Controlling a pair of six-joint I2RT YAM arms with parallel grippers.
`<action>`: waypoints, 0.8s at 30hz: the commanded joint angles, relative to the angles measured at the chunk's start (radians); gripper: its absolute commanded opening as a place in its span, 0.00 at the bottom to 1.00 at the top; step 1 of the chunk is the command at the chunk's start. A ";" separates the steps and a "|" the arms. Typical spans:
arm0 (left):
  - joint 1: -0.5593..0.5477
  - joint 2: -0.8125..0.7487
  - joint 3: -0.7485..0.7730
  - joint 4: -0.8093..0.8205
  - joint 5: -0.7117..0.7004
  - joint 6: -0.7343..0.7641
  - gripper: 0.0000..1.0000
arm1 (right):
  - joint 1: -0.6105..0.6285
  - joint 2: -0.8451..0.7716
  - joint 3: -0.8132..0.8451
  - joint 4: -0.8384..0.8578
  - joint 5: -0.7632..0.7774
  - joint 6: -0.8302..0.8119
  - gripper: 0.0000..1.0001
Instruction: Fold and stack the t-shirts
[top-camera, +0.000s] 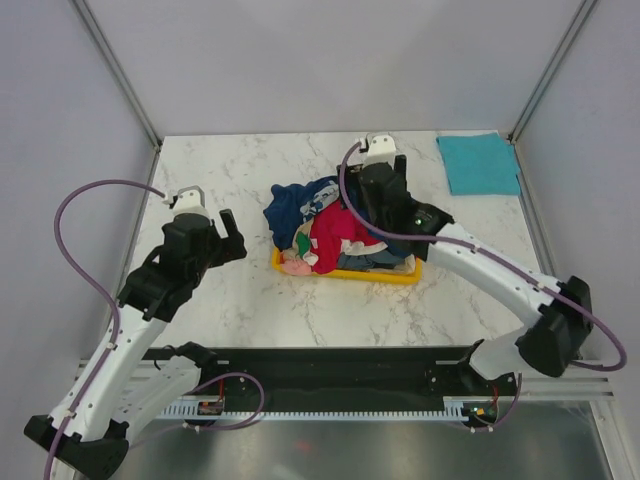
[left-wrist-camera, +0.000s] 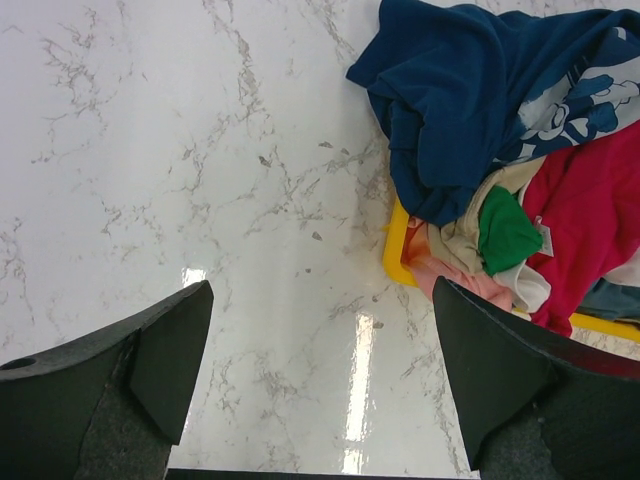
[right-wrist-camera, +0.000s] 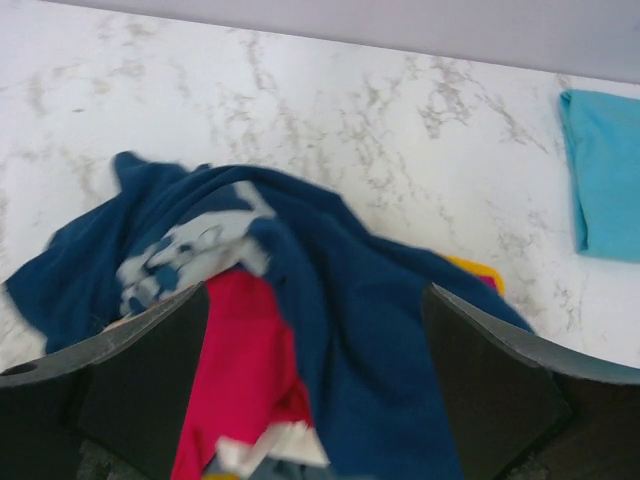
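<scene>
I count one heap of t-shirts (top-camera: 330, 225) crumpled in the single yellow tray (top-camera: 385, 277) mid-desk (top-camera: 230, 290), with the navy shirt (left-wrist-camera: 450, 90) uppermost beside a crimson shirt (left-wrist-camera: 590, 220). One teal shirt (top-camera: 478, 163) lies folded at the far right. Only my left wrist view shows green cloth (left-wrist-camera: 505, 232). The left end effector (left-wrist-camera: 320, 330) stands open over bare desk, and the right end effector (right-wrist-camera: 315, 340) is open above the heap.

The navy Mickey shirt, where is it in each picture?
Top external: navy Mickey shirt near the middle, on the far-left side of the heap.
Left wrist: upper right corner, draped over the heap.
Right wrist: across the centre, reaching to the left.
Shared landmark: the crimson-pink shirt lying right against it.
</scene>
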 joint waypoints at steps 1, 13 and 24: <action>-0.001 -0.003 0.023 0.010 0.018 0.039 0.98 | -0.141 0.137 0.116 -0.067 -0.186 -0.014 0.95; -0.001 -0.016 0.019 0.004 0.041 0.039 0.97 | -0.255 0.410 0.305 -0.079 -0.400 0.014 0.76; -0.001 -0.013 0.017 0.002 0.044 0.036 0.97 | -0.272 0.303 0.415 -0.131 -0.449 -0.044 0.00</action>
